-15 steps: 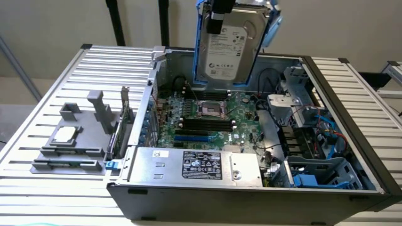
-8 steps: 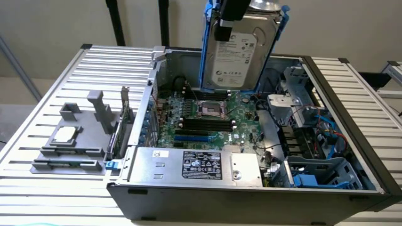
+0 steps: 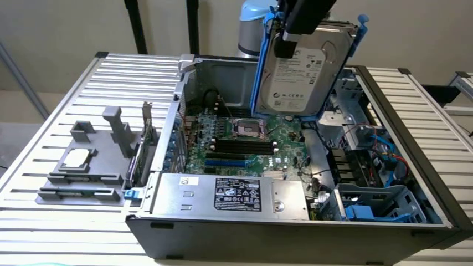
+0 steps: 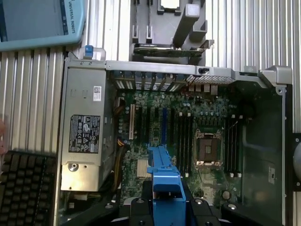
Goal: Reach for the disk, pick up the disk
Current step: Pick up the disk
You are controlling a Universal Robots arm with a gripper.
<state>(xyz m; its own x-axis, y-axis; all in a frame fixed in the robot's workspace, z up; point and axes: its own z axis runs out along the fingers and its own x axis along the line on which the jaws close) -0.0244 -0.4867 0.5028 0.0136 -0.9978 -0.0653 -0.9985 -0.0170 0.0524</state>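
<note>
The disk (image 3: 304,72), a silver-grey hard drive with a white label and bright blue carrier rails, hangs tilted on edge above the open computer case, clear of the motherboard. My black gripper (image 3: 289,37) comes down from above and is shut on its upper end. In the wrist view the blue rail of the disk (image 4: 163,186) runs between my fingers, with my gripper (image 4: 164,207) clamped around it, and the motherboard (image 4: 188,141) lies far beneath.
The open case (image 3: 414,166) holds a silver power supply (image 3: 229,194), a CPU socket (image 3: 246,128) and a blue drive cage (image 3: 377,205). A grey fixture (image 3: 88,166) with a square processor chip (image 3: 77,159) sits on the slatted table. A teach pendant (image 4: 37,21) and keyboard (image 4: 23,188) lie beside the case.
</note>
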